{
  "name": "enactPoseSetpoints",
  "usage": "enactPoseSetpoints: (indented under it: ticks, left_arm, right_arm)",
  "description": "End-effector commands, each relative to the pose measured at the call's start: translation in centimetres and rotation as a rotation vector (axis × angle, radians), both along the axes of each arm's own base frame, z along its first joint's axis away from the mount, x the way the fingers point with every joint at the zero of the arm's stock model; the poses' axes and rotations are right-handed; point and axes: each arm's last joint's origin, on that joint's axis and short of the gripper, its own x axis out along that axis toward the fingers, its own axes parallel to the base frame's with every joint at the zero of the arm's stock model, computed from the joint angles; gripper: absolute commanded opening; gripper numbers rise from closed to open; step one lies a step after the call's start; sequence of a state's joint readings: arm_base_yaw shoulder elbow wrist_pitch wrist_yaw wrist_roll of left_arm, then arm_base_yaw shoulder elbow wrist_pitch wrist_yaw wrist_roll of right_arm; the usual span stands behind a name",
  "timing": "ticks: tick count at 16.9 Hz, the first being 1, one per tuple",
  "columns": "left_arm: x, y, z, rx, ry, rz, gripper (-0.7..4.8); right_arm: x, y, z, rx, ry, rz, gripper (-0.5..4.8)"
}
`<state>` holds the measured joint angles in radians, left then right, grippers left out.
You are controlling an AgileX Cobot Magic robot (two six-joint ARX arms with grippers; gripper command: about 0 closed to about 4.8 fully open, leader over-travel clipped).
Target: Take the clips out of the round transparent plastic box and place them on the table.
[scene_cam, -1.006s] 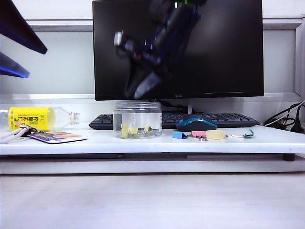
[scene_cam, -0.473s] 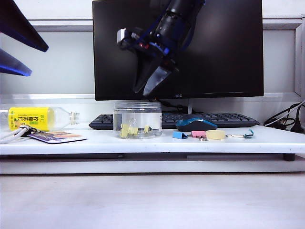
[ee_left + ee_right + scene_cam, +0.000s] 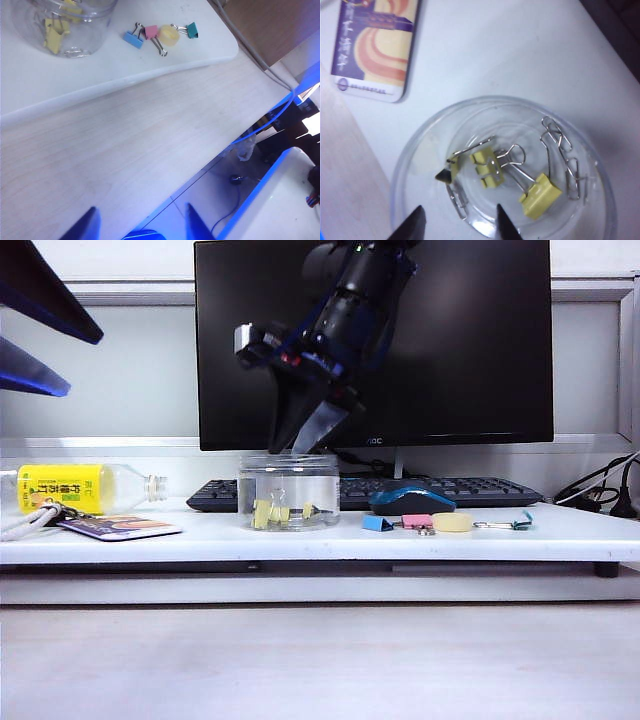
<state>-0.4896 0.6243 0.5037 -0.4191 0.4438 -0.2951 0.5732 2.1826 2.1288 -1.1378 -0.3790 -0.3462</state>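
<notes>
The table (image 3: 300, 540), a long white board, carries the monitor (image 3: 450, 340), the keyboard (image 3: 450, 490) and the round transparent plastic box (image 3: 288, 490), which stands upright near the table's middle, in front of the keyboard. The right gripper (image 3: 297, 435) hangs directly above the box's open mouth, fingers partly open and empty, tips level with the rim. The left gripper (image 3: 140, 225) hovers at the upper left of the exterior view, off the table, jaws apart and empty. The clips (image 3: 515, 177), pale yellow with wire handles, lie on the box floor.
</notes>
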Motion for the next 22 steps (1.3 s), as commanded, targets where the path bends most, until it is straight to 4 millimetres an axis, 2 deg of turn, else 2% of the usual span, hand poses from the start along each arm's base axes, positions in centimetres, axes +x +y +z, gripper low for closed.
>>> enactPoseSetpoints:
  ticks: [1,7,12,22]
  left_arm:
    - [-0.1,0.0,0.1,0.013,-0.021,-0.020,2.29]
    - [-0.1,0.0,0.1,0.016,-0.018,-0.021,2.29]
    - [-0.1,0.0,0.1,0.016,-0.019,-0.020,2.29]
    - [0.0,0.0,0.2,0.013,-0.026,-0.020,2.29]
  right_arm:
    - [0.1,0.4,0.2,0.017,-0.029,0.006,1.81]
    - [1.1,1.0,-1.8,-0.001,-0.036,-0.002,1.81]
    - [1.4,1.2,-2.1,0.002,-0.048,-0.005,1.81]
    - [1.9,0.9,-2.4,-0.108,-0.133,-0.067,1.80]
